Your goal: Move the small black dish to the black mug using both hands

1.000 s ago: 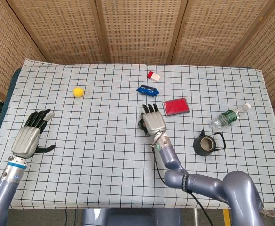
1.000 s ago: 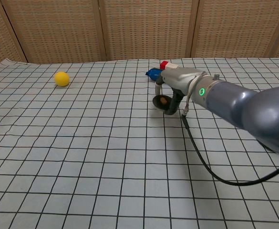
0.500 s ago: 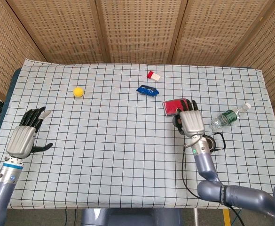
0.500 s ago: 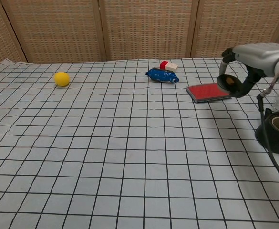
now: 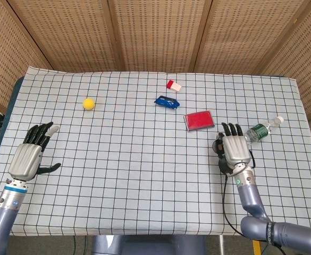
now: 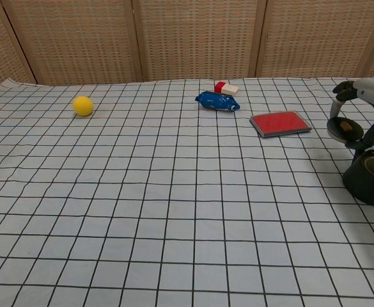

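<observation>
The small black dish, with something brown in it, hangs tilted just above and left of the black mug. My right hand pinches it by the rim. From the head view my right hand covers most of the mug, and only a dark edge of the dish shows at its left side. My left hand hovers over the table's near left corner, fingers spread and holding nothing; the chest view does not show it.
A water bottle lies just right of the mug. A flat red box sits behind it, with a blue packet and a red-and-white block further back. A yellow ball rests at far left.
My right hand has carried the dish from the table's middle rightward, past the red box, to the mug. The left hand has only shifted slightly.
</observation>
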Controlling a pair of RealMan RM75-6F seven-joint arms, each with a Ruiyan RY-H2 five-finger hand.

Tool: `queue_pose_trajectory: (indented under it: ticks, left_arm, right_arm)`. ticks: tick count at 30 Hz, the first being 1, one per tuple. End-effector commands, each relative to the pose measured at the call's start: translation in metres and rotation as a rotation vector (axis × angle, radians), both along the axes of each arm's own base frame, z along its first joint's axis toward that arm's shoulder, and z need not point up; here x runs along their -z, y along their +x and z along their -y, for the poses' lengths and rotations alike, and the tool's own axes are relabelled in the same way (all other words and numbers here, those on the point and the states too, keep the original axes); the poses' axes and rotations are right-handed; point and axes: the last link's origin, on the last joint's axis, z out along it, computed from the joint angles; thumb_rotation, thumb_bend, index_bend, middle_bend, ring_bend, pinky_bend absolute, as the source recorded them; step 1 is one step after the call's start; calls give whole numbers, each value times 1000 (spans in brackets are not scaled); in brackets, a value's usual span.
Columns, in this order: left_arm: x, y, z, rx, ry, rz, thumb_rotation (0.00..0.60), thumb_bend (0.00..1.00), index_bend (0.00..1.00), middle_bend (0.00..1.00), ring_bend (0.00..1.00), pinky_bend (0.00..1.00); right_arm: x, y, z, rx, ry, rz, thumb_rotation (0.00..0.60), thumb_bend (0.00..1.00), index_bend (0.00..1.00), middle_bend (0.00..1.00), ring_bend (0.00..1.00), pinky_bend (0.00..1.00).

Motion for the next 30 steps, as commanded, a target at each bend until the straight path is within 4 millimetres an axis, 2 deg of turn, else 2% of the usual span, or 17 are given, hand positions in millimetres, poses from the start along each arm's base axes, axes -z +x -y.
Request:
queue_pose_trajectory:
  ticks: [1,15,30]
  left_arm:
    - [1,0,0,0,-3,-2,600,120,80,0,0,0]
    - [5,2,2,7,-15,-9,600,120,83,0,0,0]
    - [5,2,2,6,-16,-13,600,119,83,0,0,0]
  right_arm:
    - [-3,-2,-3,2,-5,3,600,453,441,120,0,0]
    - [-7,-21,-22,43,4,11,600,453,446,120,0,0]
    - [-7,-35,-31,80,21,17,600,450,447,117,0,0]
